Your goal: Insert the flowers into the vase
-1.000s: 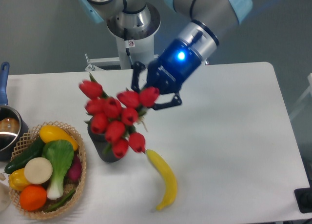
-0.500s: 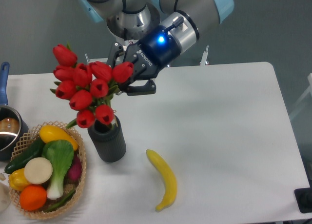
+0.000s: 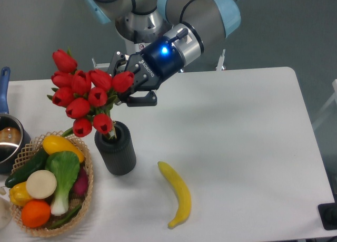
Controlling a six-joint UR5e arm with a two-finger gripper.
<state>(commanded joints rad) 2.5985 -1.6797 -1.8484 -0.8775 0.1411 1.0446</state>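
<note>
The flowers, a bunch of red tulip buds with green stems, hang tilted above and left of the vase. The vase is a dark grey ribbed cylinder standing upright on the white table. The lower stem ends reach down to the vase mouth at its left side; I cannot tell how deep they go. My gripper is at the right side of the bunch, above the vase, shut on the flowers. Its fingertips are partly hidden behind the buds.
A wicker basket of vegetables and fruit stands left of the vase, almost touching it. A yellow banana lies to the vase's right front. A blue-handled metal pot is at the left edge. The robot base is behind.
My gripper has swung left and back with the flowers. The bunch went from lying across the vase front to hanging above and left of it, stems at the mouth.
</note>
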